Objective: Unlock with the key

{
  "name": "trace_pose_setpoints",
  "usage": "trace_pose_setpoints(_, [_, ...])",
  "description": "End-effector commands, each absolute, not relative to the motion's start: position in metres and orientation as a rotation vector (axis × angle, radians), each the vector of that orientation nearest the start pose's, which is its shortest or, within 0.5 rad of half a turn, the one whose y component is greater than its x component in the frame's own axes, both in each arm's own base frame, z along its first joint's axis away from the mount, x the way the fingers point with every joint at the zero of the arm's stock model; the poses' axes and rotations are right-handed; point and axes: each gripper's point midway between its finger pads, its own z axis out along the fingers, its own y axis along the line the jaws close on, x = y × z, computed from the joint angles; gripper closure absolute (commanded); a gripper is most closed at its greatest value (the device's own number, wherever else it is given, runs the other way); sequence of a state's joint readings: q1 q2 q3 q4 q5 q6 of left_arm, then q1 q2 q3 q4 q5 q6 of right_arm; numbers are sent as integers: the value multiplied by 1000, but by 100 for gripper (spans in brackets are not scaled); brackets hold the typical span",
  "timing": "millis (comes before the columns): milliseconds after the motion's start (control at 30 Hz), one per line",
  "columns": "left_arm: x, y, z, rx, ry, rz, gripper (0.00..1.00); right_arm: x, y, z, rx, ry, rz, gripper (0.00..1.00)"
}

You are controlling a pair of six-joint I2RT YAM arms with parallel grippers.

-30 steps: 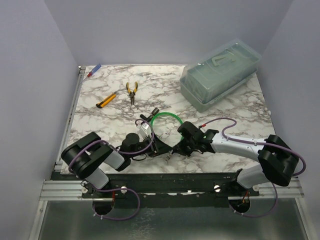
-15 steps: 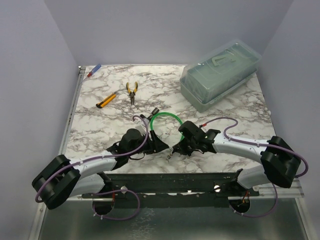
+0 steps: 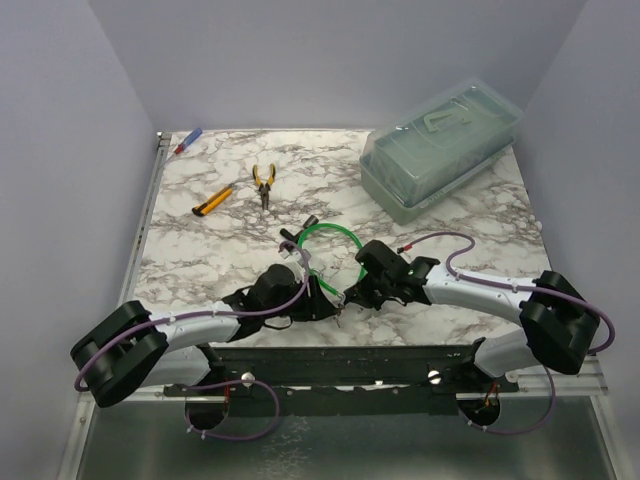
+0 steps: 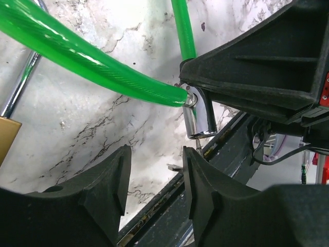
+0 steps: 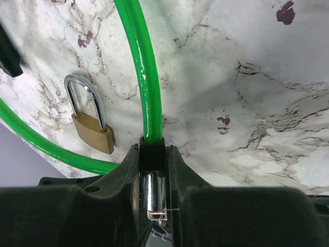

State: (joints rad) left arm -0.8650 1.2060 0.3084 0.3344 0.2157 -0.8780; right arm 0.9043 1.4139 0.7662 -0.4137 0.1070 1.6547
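Silver key (image 4: 174,167) hangs between half-open, empty left fingers (image 4: 114,180); right fingers (image 5: 123,177) clamp the green cable end (image 5: 152,198).

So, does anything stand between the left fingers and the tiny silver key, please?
Nothing visible does: the tiny flat silver key hangs bare above the marble table, before the gap of the open left fingers; the green cable's chrome end hangs beyond.

The green cable (image 5: 146,77) is glossy, translucent plastic ending in a mirror-bright chromed metal cylinder (image 4: 198,116). At nine o'clock of it, the padlock (image 5: 93,135) has a dull brass body under a polished steel shackle. The bench (image 5: 247,77) is a smooth, marble-patterned surface with a faint sheen, while the fingers (image 4: 103,190) of the left hand (image 4: 154,159) are matt black plastic, finely grained.
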Motion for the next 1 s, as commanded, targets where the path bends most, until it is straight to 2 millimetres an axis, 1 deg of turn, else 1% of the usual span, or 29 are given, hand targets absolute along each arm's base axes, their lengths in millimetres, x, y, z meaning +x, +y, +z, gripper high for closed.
trace_pose_setpoints(0, [157, -290, 71, 126, 2324, -1181, 51, 203, 287, 65, 1057, 2559, 691, 100])
trace_pose_setpoints(100, [159, -284, 74, 91, 2299, -1167, 51, 202, 286, 65, 1055, 2560, 687, 100])
trace_pose_setpoints(167, [162, -276, 75, 52, 2286, -1129, 49, 201, 285, 63, 1055, 2562, 684, 100])
trace_pose_setpoints(267, [167, -263, 76, -3, 2266, -1069, 48, 199, 283, 62, 1059, 2564, 684, 100])
trace_pose_setpoints(333, [167, -260, 83, -3, 2238, -1076, 48, 198, 281, 60, 1061, 2564, 680, 100])
trace_pose_setpoints(400, [164, -262, 88, 36, 2226, -1098, 48, 198, 282, 60, 1062, 2564, 683, 100])
trace_pose_setpoints(500, [160, -268, 88, 109, 2239, -1110, 49, 200, 285, 62, 1058, 2565, 694, 100])
trace_pose_setpoints(567, [157, -274, 86, 158, 2257, -1120, 52, 201, 287, 62, 1056, 2565, 695, 100])
trace_pose_setpoints(700, [152, -287, 89, 262, 2246, -1115, 57, 202, 288, 63, 1055, 2564, 691, 100])
trace_pose_setpoints(833, [152, -296, 92, 309, 2231, -1095, 58, 202, 287, 60, 1056, 2571, 676, 100])
trace_pose_setpoints(967, [153, -299, 97, 318, 2213, -1090, 58, 202, 287, 60, 1056, 2570, 673, 100])
